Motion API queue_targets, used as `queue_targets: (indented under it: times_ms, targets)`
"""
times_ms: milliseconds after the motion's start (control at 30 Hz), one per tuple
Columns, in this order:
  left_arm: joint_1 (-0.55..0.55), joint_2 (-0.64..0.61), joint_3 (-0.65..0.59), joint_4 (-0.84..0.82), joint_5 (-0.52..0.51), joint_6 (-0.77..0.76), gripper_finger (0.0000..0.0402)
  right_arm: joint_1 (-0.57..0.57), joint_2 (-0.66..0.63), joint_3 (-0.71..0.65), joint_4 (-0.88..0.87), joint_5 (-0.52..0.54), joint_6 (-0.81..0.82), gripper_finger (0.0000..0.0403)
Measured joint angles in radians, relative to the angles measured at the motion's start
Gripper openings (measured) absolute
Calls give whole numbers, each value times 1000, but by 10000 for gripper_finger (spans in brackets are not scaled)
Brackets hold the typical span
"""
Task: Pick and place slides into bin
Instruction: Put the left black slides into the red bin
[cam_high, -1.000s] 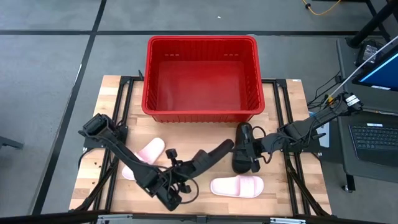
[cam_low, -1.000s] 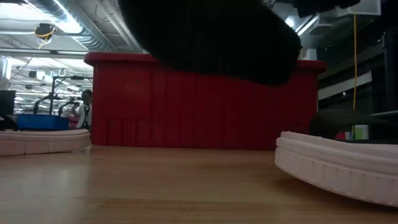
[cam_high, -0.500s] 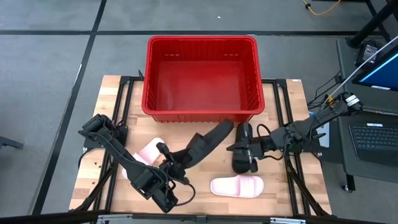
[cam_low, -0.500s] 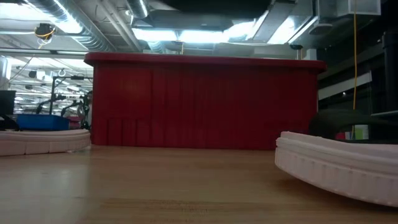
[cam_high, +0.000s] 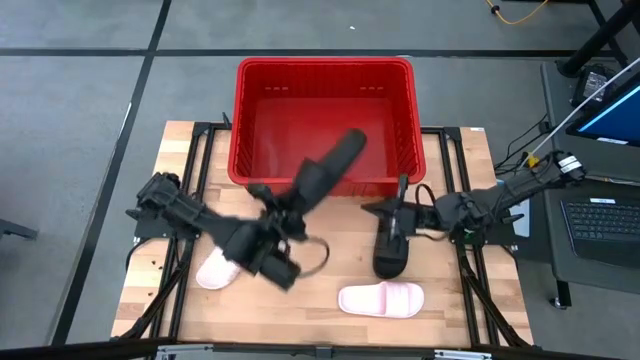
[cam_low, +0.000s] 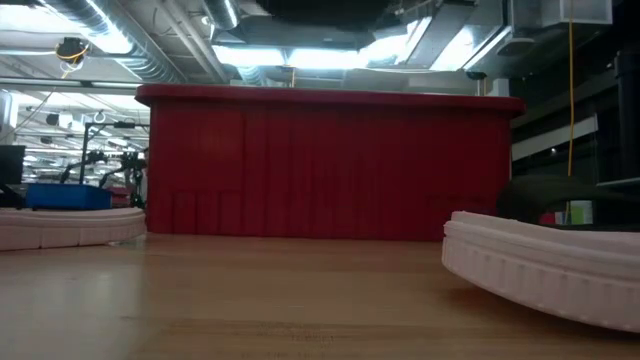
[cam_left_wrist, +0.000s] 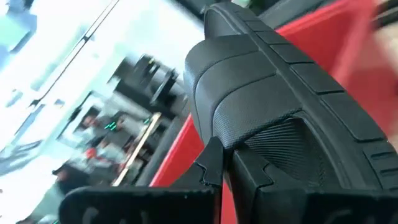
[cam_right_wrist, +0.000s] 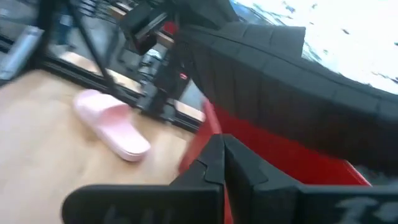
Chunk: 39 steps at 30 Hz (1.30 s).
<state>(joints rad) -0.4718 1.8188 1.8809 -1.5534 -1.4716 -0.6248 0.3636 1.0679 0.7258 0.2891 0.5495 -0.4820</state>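
Above the near wall of the red bin (cam_high: 325, 68), just left of the frame's centre in the high view, a black slide (cam_high: 328, 170) is held aloft by the left gripper (cam_high: 285, 205), its toe end tilted up over the bin's rim. In the left wrist view the fingers (cam_left_wrist: 214, 163) are seen clamped on that black slide (cam_left_wrist: 273, 106), with the bin's red wall (cam_left_wrist: 348, 37) close behind it. To the right of centre, the second black slide (cam_high: 391, 245) lies on the wooden surface beneath the right gripper (cam_high: 400, 212). In the right wrist view the fingers (cam_right_wrist: 214, 158) are closed on nothing, and a pink slide (cam_right_wrist: 112, 124) is seen lying flat farther off. One pink slide (cam_high: 381, 299) is found low and right of centre on the surface; the other pink slide (cam_high: 213, 269) is partly covered by the left arm at lower left. From table height, the bin (cam_low: 325, 165) fills the middle, flanked by a pink slide at left (cam_low: 70, 225) and another at right (cam_low: 545, 265).
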Motion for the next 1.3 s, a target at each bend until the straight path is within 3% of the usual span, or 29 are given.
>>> queue_targets:
  times_ms: [433, 600, 700, 1300]
  targets:
    - [364, -75, -121, -19, 8, 28, 3, -357, 0, 0, -16, -110, 32, 6]
    - [450, -74, -124, -17, 46, 27, 3, -460, 0, 0, -48, -279, 37, 6]
    - [480, -74, -124, -17, 85, 3, 3, -481, 0, 0, -45, -349, 58, 6]
    - [616, -69, -124, -12, 80, 17, 4, -497, -2, 0, -25, -334, 80, 6]
